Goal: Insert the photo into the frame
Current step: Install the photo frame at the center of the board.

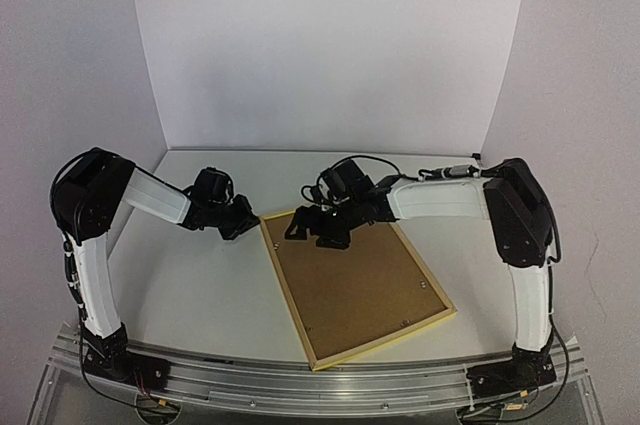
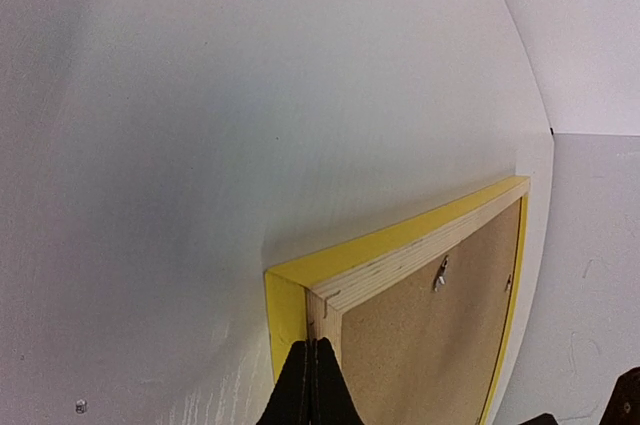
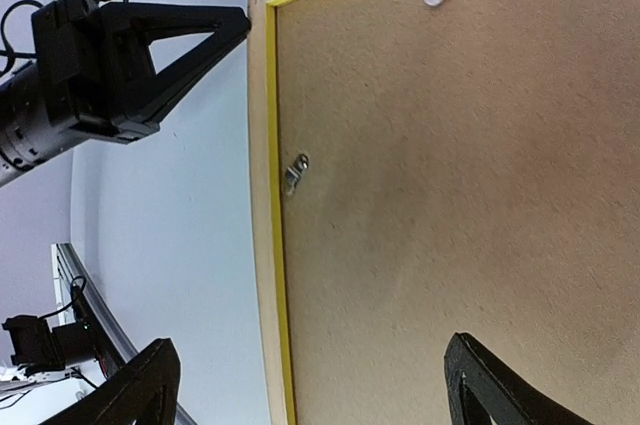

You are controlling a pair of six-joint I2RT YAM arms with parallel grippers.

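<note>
Lying face down near the middle of the white surface, the frame is turned at an angle, so that one corner points toward the near edge and the opposite one toward the far edge. Its thin yellow wooden edges surround a brown backing board, which faces up and fills the frame. Small metal turn clips sit along the inner rim, their tabs reaching over the board. The left claw is at the frame's far-left corner. In the left wrist view its two dark fingers are pressed together with nothing between them, and their joined tips appear to touch the pale wood of that corner. The right wrist view shows the same thing from the other side, with the tip of the closed claw meeting the corner where the yellow edge turns. The right claw hangs over the far end of the frame, close to the left claw. Its fingers are spread wide and grip nothing: both are over the brown board, inside the frame's long left edge.
</note>
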